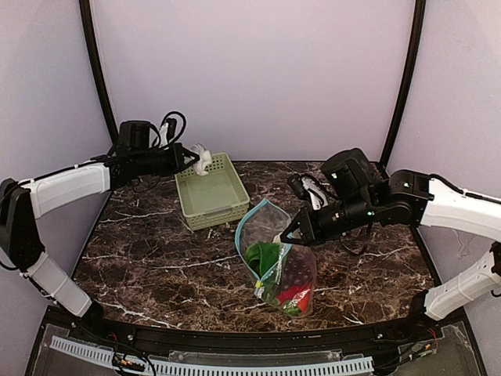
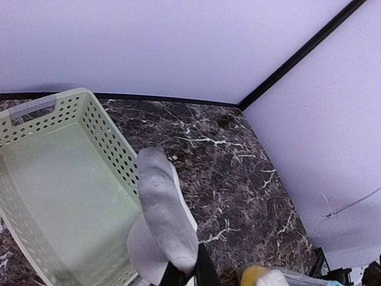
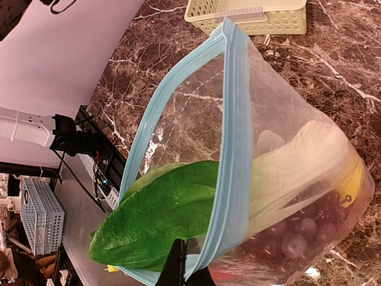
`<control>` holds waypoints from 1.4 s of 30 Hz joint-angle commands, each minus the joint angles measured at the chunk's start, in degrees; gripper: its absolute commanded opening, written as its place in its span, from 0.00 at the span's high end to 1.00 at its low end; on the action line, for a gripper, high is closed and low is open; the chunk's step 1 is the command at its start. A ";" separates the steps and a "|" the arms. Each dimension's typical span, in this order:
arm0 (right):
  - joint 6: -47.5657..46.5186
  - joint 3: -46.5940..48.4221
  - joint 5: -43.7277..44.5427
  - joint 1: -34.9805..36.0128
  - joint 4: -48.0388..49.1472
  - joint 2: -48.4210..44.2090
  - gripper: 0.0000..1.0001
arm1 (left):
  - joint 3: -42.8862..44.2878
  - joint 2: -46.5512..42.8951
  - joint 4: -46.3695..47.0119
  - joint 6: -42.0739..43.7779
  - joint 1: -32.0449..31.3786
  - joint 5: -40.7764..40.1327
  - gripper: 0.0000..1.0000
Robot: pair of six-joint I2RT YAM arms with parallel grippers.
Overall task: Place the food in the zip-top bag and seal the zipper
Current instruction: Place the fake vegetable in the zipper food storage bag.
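- looks like the last piece of food to load: your left gripper (image 1: 196, 160) is clamped tight on the white garlic (image 1: 204, 157), above the basket (image 1: 223, 215).
- your right gripper (image 1: 291, 233) pinches the zipper (image 3: 235, 149), propping the zip-top bag (image 1: 286, 270) open on the tabletop (image 1: 141, 251).
- next, carry the garlic across, drop it through the mouth, then seal.

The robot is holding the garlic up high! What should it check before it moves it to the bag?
1. Garlic held in the left gripper: ok.
2. Right gripper pinching the zip-top bag at its rim: ok.
3. Zipper apart, mouth open: ok.
4. Garlic above the mouth: not ok, it hangs at the basket's edge, away from the bag.
5. Room in the mouth: cannot tell, a bok choy leaf pokes out of it.
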 commanded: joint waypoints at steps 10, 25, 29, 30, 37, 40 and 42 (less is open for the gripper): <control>0.31 -4.14 2.37 -0.53 4.17 -5.97 1.00 | -11.38 -21.98 -0.78 -3.23 -19.80 1.65 0.99; -0.28 -4.30 1.99 -0.49 3.91 -7.92 1.00 | -10.98 -18.32 3.88 -5.95 -41.39 -7.52 0.99; 0.19 -4.53 1.85 -0.54 3.99 -8.64 1.00 | -10.03 -15.50 4.94 -4.55 -43.16 -10.85 0.99; 0.25 -4.57 1.81 -0.57 4.04 -8.80 1.00 | -9.67 -14.66 4.37 -4.51 -43.25 -12.14 0.99; 0.50 -4.82 2.01 -0.49 4.00 -9.96 1.00 | -7.63 -11.11 0.83 -6.53 -43.28 -15.20 0.99; 0.42 -5.09 2.36 -0.50 4.08 -10.11 1.00 | -6.11 -9.49 -1.84 -6.72 -43.46 -13.54 0.99; 0.49 -5.15 2.27 -0.48 4.12 -9.85 1.00 | -5.20 -8.27 -3.01 -6.77 -43.81 -13.12 0.99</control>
